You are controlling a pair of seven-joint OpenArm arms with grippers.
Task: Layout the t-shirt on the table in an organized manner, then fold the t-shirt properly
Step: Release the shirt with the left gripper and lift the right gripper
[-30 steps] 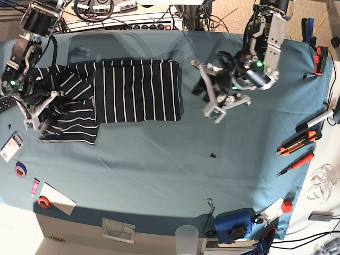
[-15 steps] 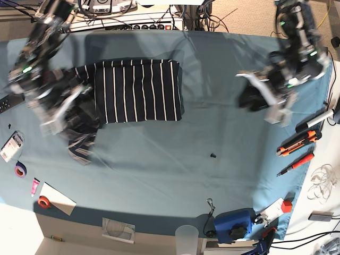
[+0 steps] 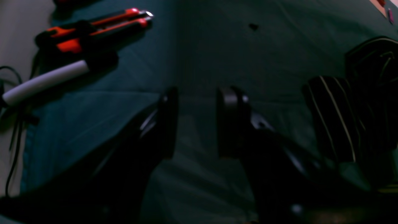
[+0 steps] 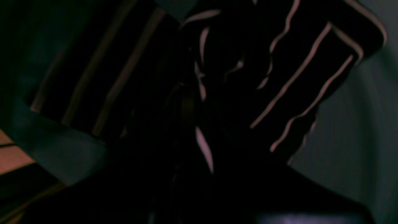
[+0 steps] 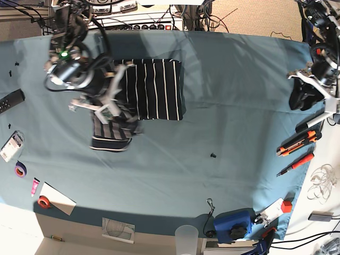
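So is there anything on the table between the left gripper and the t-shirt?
Nothing visible stands in the way. The left gripper hangs open near the table's edge, and only bare teal cloth lies between it and the t-shirt. The small black pin sits off that line, nearer the front.

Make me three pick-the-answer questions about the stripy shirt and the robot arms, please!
1. Where is the soft dark navy t-shirt with thin white stripes?
A. beside the orange-and-black utility knife
B. on the teal-blue cloth table's far left part
C. on the floor

2. What colour are its stripes?
A. white
B. red
C. yellow

3. What is the left gripper doing?
A. pinching the shirt
B. gripping the knife
C. open, holding nothing

Answers: 1 B, in the base view it lies at upper left of the table, far from the utility knife. 2 A, pale lines on dark fabric. 3 C, bare cloth shows between its fingers.
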